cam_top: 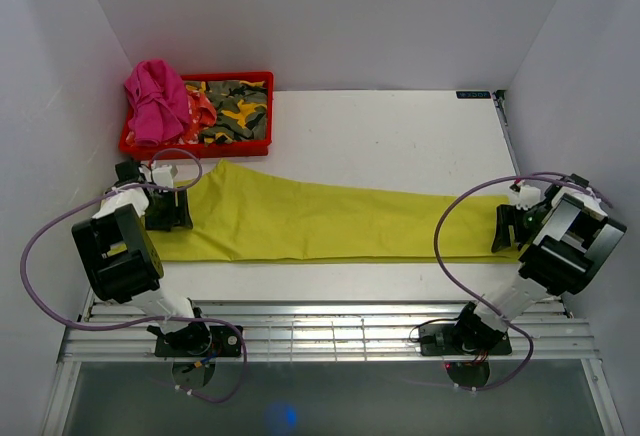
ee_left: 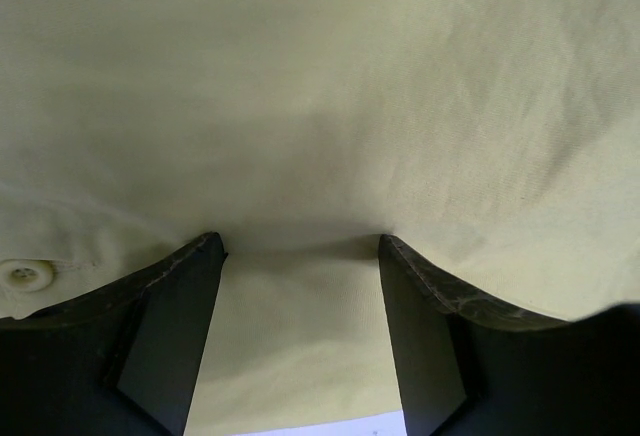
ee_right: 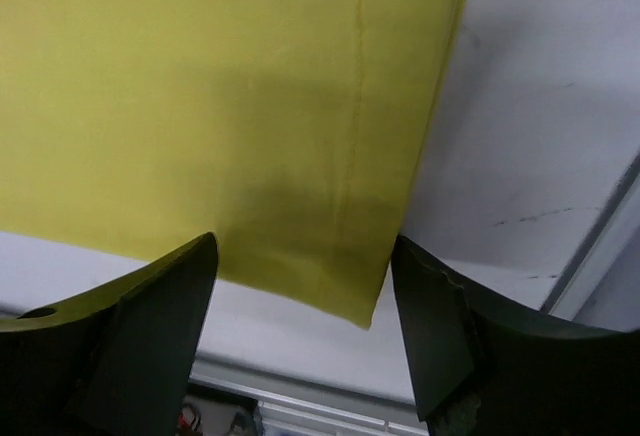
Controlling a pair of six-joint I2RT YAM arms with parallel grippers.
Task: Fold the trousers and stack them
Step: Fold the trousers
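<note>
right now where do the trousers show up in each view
top external: trousers span the white table left to right.
left wrist: trousers fill nearly the whole frame, button lower left.
right wrist: trousers upper left, hem corner low centre.
shared landmark: the white table beneath.

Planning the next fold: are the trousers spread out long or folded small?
Spread out long: the trousers lie as one flat strip nearly across the table.

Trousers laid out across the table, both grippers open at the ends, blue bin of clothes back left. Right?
No: the bin is red, not blue, per the top view. The trousers do lie across the table, with the left gripper and right gripper open at the ends.
</note>
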